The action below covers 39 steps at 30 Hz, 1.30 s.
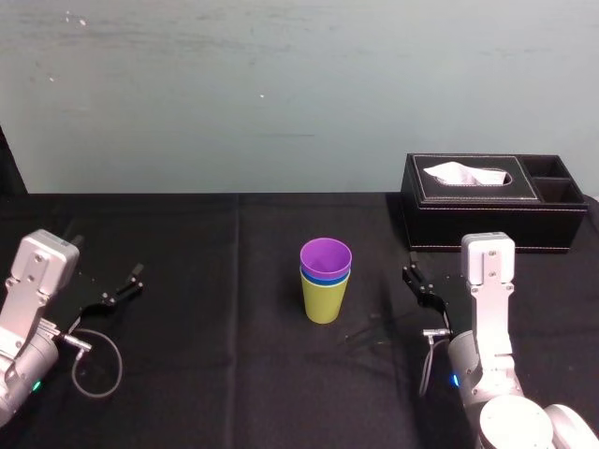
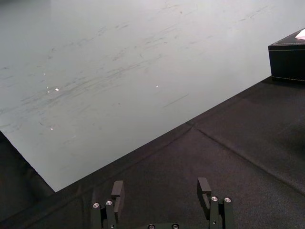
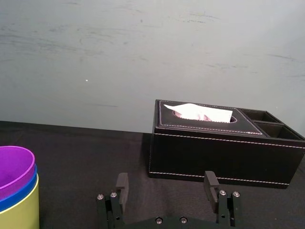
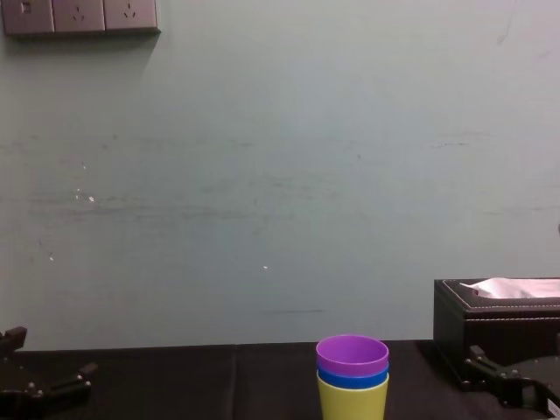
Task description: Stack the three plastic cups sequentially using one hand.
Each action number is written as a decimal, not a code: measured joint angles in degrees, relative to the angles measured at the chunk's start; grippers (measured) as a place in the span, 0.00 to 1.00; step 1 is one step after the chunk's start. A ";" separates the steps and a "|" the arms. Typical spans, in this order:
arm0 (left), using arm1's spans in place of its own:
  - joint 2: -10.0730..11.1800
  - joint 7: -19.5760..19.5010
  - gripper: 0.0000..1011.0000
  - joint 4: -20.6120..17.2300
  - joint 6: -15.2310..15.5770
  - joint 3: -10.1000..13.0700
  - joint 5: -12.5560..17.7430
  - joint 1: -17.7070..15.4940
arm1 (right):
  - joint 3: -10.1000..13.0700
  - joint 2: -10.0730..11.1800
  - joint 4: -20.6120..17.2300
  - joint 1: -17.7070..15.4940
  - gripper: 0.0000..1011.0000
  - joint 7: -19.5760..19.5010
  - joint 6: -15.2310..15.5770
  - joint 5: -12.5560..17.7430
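Cup stack (image 1: 326, 283), purple in blue in yellow-green, stands upright on the desk (image 1: 234, 374) to the left of the right hand (image 3: 166, 183), which is wide open, empty, and nearer than the likewise open left hand (image 2: 159, 188).

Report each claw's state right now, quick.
Left claw: open, holding nothing.
Right claw: open, holding nothing, apart from the stacked cups.

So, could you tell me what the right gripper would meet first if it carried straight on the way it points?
Probably the tissue box: its front wall lies ahead of the open right gripper. The stacked cups sit off to one side.
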 joint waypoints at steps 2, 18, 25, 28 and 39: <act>0.00 0.00 0.99 0.00 0.00 0.00 0.00 0.00 | 0.00 0.00 0.00 0.00 0.99 0.02 0.00 0.00; 0.00 0.00 0.99 0.00 0.00 0.00 0.00 0.00 | 0.00 0.00 0.00 0.00 0.99 0.05 0.00 -0.01; 0.00 0.00 0.99 0.00 0.00 0.00 0.00 0.00 | 0.00 0.00 0.00 0.00 0.99 0.05 0.00 -0.01; 0.00 0.00 0.99 0.00 0.00 0.00 0.00 0.00 | 0.00 0.00 0.00 0.00 0.99 0.05 0.00 -0.01; 0.00 0.00 0.99 0.00 0.00 0.00 0.00 0.00 | 0.00 0.00 0.00 0.00 0.99 0.04 0.00 -0.01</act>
